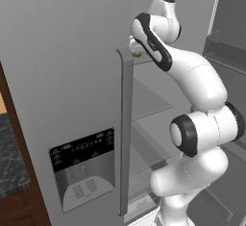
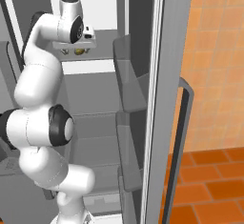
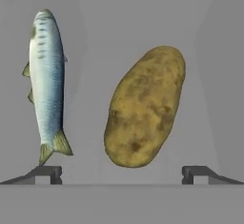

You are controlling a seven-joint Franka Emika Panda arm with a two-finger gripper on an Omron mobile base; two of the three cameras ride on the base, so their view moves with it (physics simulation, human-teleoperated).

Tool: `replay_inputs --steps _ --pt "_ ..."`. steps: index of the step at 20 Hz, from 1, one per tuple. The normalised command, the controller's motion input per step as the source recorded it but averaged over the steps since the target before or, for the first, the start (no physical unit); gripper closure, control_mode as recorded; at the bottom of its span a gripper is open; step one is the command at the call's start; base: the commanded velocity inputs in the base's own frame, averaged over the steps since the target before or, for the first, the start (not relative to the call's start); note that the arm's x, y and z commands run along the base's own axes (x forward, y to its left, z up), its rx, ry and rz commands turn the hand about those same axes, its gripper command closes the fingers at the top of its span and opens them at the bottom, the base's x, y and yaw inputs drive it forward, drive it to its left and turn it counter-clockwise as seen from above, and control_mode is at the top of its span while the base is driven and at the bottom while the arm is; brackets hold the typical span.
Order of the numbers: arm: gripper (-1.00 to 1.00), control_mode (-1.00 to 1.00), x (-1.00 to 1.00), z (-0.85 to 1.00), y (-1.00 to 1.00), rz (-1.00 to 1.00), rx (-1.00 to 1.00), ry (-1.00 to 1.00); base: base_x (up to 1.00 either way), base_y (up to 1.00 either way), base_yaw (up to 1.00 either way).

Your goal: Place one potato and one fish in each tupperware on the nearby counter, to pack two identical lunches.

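Observation:
A golden-brown potato (image 3: 145, 106) lies on a pale grey fridge shelf (image 3: 90, 51), right in front of my gripper (image 3: 121, 173). Its dark fingertips (image 3: 45, 173) stand wide apart, open, with the potato's lower end between their lines and nothing held. Left of the potato lies a slender silver-blue fish (image 3: 46, 80), tail toward the left fingertip. From the right base view, my gripper (image 2: 77, 49) hangs over an upper shelf inside the open fridge. A strip of the dark marbled counter (image 1: 9, 157) shows at the far left. The tupperware is out of view.
The grey fridge door (image 1: 62, 76) with its dispenser panel (image 1: 84, 167) and long handle (image 1: 126, 133) stands close on the left. The other open door with bins (image 2: 131, 89) stands on the right, beside an orange tiled wall (image 2: 217, 66). Lower shelves (image 2: 93, 123) sit under my arm.

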Motion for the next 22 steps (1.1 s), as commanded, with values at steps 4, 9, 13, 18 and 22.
replay_inputs --steps 4,9,13,18,22 --pt "-1.0 -1.0 0.07 -0.43 0.17 -0.06 0.0 -0.03 0.0 0.0 0.0" --pt "-1.0 -1.0 0.28 -0.04 0.01 -0.09 0.0 -0.18 0.0 0.0 0.0" --pt "-1.0 -1.0 0.22 0.03 0.0 -0.05 0.0 -0.16 0.0 0.0 0.0" --pt "-1.0 -1.0 0.08 -0.19 0.0 -0.01 0.0 0.0 0.0 0.0 0.0" --pt "-1.0 -1.0 0.01 -0.02 0.0 0.0 0.0 0.0 0.0 0.0 0.0"
